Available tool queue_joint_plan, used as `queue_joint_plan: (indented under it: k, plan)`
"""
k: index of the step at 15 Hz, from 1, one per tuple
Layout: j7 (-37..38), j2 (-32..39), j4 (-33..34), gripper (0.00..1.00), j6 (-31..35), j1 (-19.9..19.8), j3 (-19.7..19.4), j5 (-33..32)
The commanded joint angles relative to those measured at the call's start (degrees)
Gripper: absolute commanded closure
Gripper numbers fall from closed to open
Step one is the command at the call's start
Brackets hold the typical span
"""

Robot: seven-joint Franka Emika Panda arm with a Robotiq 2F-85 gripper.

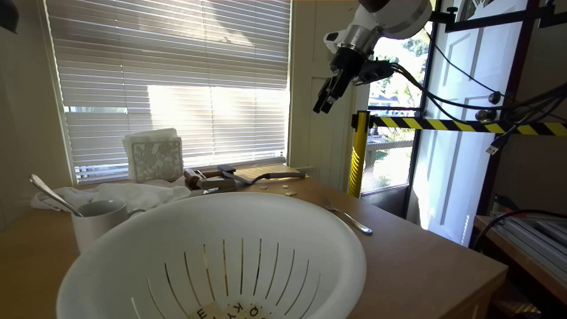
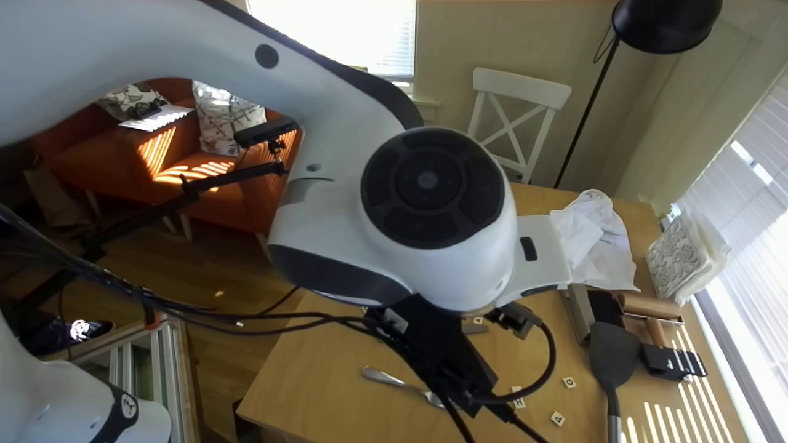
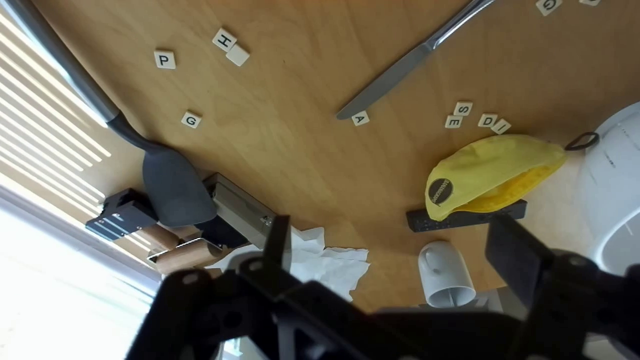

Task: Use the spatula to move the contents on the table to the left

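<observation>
Gripper (image 3: 392, 240), jaws parted, holds nothing. From here, dark spatula (image 3: 165, 172) looks light, springy-bladed, best taken by its handle (image 3: 80, 76).

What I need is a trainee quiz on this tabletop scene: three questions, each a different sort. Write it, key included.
1. True or false: The black two-fingered gripper is holding the dark grey, long-handled flat spatula.

2. In the wrist view, what does the yellow cloth banana-shaped pouch partly cover?
A) a white handled mug
B) a slim black bar
C) some crumpled white sheets

3. Fill in the blank: In the wrist view, the small cream square tile by the tip of the slim silver-coloured metal table knife bears the letter ___.

Key:
1. False; the gripper is open and the spatula lies away from it.
2. B
3. A
</observation>
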Motion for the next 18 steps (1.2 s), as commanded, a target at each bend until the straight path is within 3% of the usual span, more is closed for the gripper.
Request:
queue_joint_plan:
  k: [1, 5, 8, 13, 18]
  plan:
    - [-9.9, 6.1, 2.2, 0.00, 3.8, 1.1, -0.7, 5.8]
    - [-23.6, 17.9, 7.9, 0.00, 5.4, -1.3, 1.6, 16.8]
    - [-31.0, 27.7, 16.0, 0.00, 3.6, -7.0, 5.0, 23.5]
    - [-35.6, 41.3, 31.8, 0.00, -0.4, -18.3, 9.8, 24.1]
    - [-38.6, 50.3, 46.3, 0.00, -6.9, -28.9, 13.9, 23.4]
